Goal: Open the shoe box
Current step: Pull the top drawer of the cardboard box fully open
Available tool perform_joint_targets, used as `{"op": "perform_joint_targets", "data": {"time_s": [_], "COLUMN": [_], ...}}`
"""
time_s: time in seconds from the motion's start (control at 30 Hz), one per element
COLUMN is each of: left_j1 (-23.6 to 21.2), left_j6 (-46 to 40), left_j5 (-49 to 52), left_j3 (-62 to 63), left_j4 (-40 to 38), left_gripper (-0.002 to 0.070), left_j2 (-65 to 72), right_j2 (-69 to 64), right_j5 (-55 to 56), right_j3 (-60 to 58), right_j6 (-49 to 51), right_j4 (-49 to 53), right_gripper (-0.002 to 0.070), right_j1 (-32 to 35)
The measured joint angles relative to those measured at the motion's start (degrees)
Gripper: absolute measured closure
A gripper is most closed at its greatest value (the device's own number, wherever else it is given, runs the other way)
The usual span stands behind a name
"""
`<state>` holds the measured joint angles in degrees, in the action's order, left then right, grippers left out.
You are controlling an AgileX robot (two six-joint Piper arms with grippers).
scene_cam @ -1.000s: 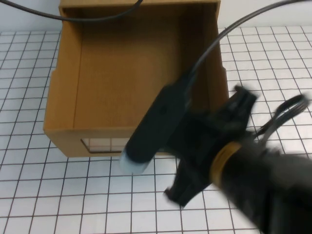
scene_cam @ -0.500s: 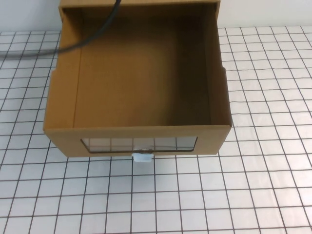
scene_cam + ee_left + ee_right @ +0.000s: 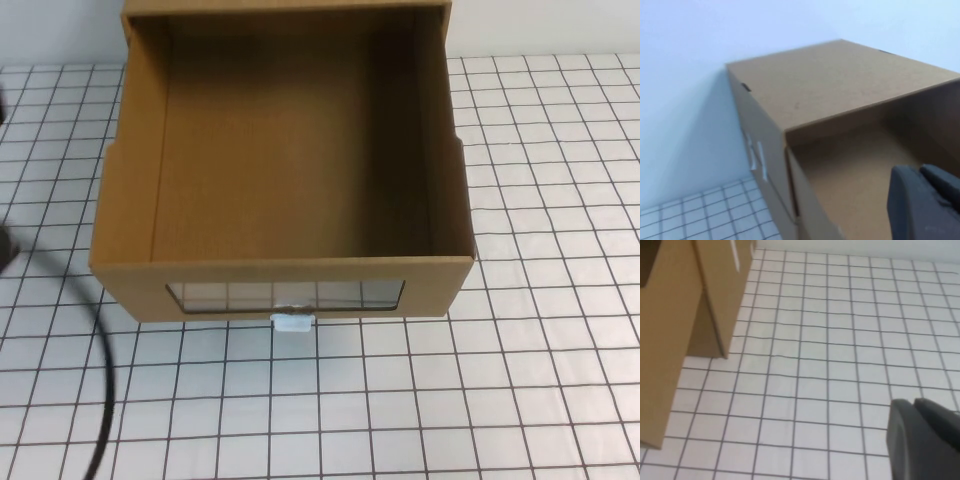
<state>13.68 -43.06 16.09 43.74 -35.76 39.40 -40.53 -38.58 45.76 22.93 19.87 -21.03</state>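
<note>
Where the white gridded table (image 3: 540,380) is viewed from above, a brown cardboard shoe box (image 3: 130,200) is found toward its far edge, already opened, with the interior exposed. A black cable (image 3: 103,400) is draped at the robot's left. The left gripper (image 3: 921,175) is held near the open box; its state cannot be told. The right gripper (image 3: 914,407), jaws closed on nothing, is held over bare grid, apart from the box. A white tab (image 3: 292,322) is set below the front window (image 3: 285,296).
</note>
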Motion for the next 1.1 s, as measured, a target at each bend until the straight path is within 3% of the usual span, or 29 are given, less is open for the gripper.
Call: {"op": "perform_joint_targets", "data": {"time_s": [0.3, 0.47, 0.73, 1.1], "left_j1": [0.0, 0.0, 0.0, 0.0], "left_j6": [-0.77, -0.53, -0.16, -0.16], "left_j5": [-4.98, -4.29, -9.53, -9.58], "left_j3": [-23.05, -32.72, -44.69, -45.22], "left_j4": [-0.89, -4.17, -6.25, -6.25], "left_gripper": [0.0679, 0.0679, 0.0679, 0.0679], "left_j2": [-25.48, -34.92, -37.51, -37.51], "right_j2": [12.9, 15.98, 16.01, 16.01], "right_j5": [21.3, 28.82, 32.31, 33.05], "right_j3": [-22.2, -27.74, -28.79, -28.79], "right_j6": [0.0, 0.0, 0.0, 0.0], "right_j4": [-8.33, -12.13, -13.09, -13.21], "right_gripper": [0.0689, 0.0689, 0.0689, 0.0689], "right_j1": [0.0, 0.0, 0.0, 0.0]}}
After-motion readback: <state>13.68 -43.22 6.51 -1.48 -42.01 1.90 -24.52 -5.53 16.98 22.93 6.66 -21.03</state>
